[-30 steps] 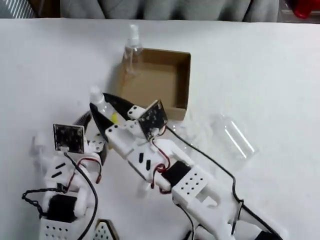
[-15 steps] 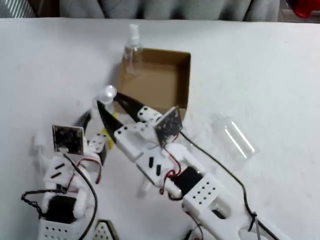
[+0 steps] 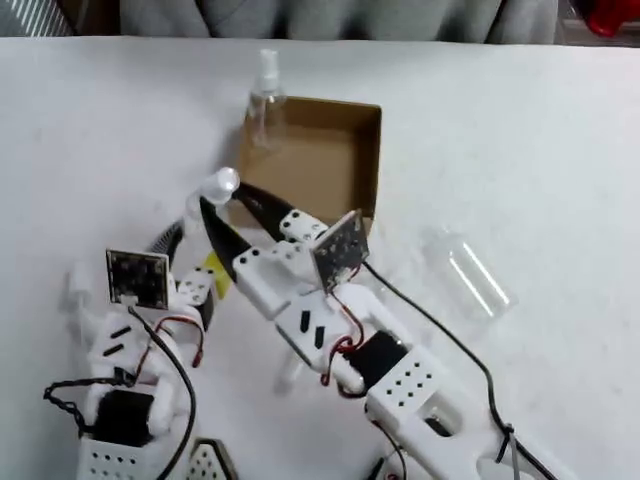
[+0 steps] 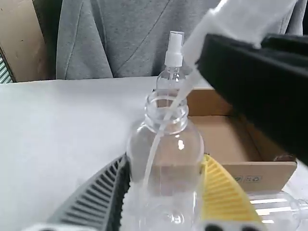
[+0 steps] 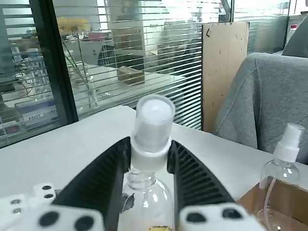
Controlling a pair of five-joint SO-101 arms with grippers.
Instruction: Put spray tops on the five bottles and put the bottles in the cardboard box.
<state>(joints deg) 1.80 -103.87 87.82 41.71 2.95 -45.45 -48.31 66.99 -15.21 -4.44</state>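
Left wrist view: tilted spray top (image 4: 240, 21)
Left end effector (image 4: 164, 192) pinches bottle (image 4: 166, 154); right end effector (image 5: 150, 156) pinches top; tilt may jam.

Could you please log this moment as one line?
left gripper: shut on open bottle, upright | right gripper: shut on spray top, tube in neck, not seated | cardboard box: one capped bottle at far corner

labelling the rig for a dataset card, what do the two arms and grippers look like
The left arm and right arm are white plastic with black motor blocks, red wires, black cables and a dark square board at each wrist. The left gripper has one grey and one yellow ribbed finger; the right gripper has two smooth black fingers.
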